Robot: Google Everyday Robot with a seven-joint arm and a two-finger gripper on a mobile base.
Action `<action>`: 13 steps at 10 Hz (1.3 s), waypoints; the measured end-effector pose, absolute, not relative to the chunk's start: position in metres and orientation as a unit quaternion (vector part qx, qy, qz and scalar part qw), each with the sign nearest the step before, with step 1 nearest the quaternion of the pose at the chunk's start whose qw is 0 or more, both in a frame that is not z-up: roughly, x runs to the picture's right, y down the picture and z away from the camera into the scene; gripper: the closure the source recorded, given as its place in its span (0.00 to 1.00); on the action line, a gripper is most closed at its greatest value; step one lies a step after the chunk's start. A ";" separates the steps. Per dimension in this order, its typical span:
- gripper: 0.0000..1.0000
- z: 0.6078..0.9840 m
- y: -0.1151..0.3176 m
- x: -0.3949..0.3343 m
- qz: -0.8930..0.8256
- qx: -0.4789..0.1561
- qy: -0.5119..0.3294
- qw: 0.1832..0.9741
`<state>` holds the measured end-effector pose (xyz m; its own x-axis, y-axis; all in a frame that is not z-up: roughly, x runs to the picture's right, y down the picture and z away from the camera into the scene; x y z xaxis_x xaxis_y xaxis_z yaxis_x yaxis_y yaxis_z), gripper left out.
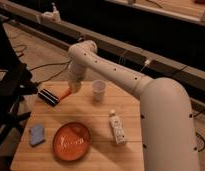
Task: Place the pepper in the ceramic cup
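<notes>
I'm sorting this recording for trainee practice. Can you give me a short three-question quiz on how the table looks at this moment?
1. True or false: the pepper already lies inside the ceramic cup.
2. Which thing lies nearest the table's front edge, at the bottom of the picture? A) the orange plate B) the black rectangular object C) the ceramic cup
3. Fill in: in the picture, the hand is to the ___ of the ceramic cup.

Key: 1 false, the pepper is at the hand's tip, apart from the cup. 2 A. 3 left.
</notes>
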<state>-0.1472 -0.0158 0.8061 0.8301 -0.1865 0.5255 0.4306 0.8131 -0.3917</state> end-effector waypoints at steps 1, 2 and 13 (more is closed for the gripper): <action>1.00 0.807 -0.024 -0.132 -0.148 -0.249 -0.231 0.929; 1.00 0.807 -0.037 -0.105 -0.119 -0.237 -0.216 0.940; 1.00 0.796 -0.052 0.042 0.002 -0.229 -0.106 0.968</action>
